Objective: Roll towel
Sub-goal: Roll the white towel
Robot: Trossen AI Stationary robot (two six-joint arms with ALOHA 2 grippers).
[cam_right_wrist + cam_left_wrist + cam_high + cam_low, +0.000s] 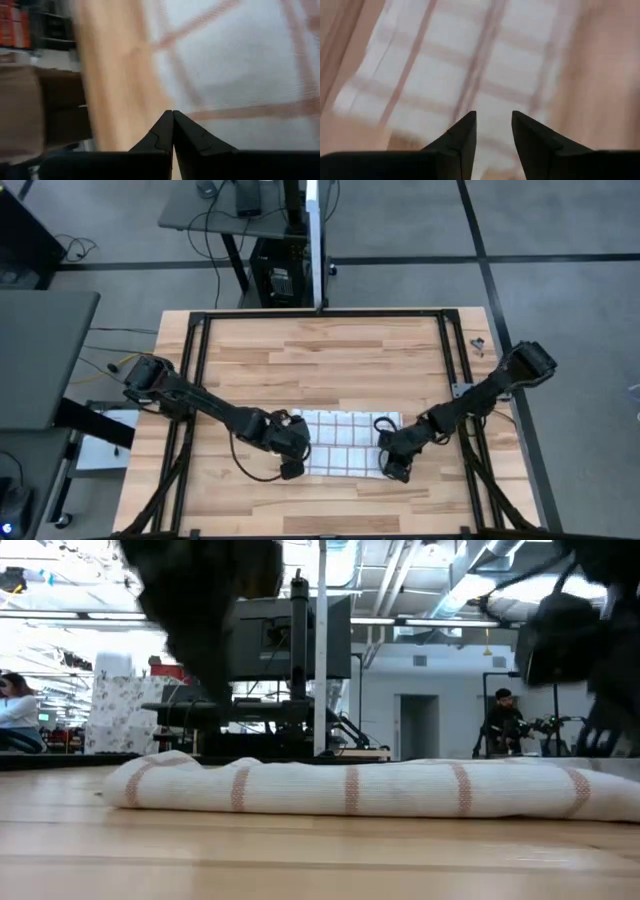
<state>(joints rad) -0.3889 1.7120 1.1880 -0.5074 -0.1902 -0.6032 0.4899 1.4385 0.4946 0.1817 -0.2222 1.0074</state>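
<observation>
Lying toward the front edge of the tabletop [330, 360], roughly midway between its left and right edges, the towel [340, 442] formed a low, flattened band running left to right. From the low view it appeared folded or loosely rolled on itself, with a rounded hump at one end and a flatter run toward the other; whether a true roll had formed could not be told.

The left gripper [291, 471] sat at the towel's left end, near its front corner. Its fingers [462, 137] stood partly apart with cloth showing beyond the gap; nothing was visibly pinched between them. The right gripper [396, 474] sat at the towel's right end, also near the front corner, with its fingers [162, 132] pressed together and no cloth seen between them.

Risks, judged from this arrangement:
- With neither gripper visibly holding cloth, any rolling motion could slide over the towel instead of carrying it, leaving the band unchanged.
- Unequal engagement at the two ends could skew the roll, making one end tighter than the other.
- Thin cloth was likely to slacken or unfold if pushed rather than gripped.
- Pressing the closed right fingers down could drag the towel toward the front edge.
</observation>
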